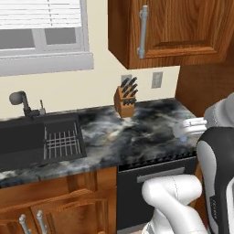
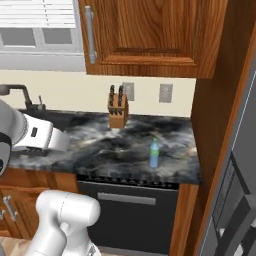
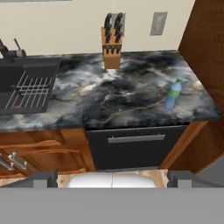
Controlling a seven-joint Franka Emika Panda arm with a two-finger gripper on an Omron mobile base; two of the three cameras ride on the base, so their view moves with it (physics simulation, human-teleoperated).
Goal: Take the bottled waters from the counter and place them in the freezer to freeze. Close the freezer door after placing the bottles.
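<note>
One bottled water [image 3: 173, 93], translucent blue-green with a green cap, stands upright near the right front of the dark marble counter [image 3: 113, 94]. The right base view shows the same bottle [image 2: 155, 153] on the counter [image 2: 110, 145] above the dishwasher. My gripper [image 3: 113, 178] is open and holds nothing. It hangs well back from the counter edge and looks down on it, with the bottle far ahead and to the right. The freezer's light-grey front [image 2: 247, 135] runs down the far right edge, past a brown wooden side panel.
A wooden knife block [image 3: 111, 51] stands at the back of the counter by the wall outlets. The black sink [image 3: 26, 85] with a wire rack lies at the left. A black dishwasher [image 3: 133, 146] sits below the counter, and a brown upper cabinet [image 2: 150, 35] hangs above.
</note>
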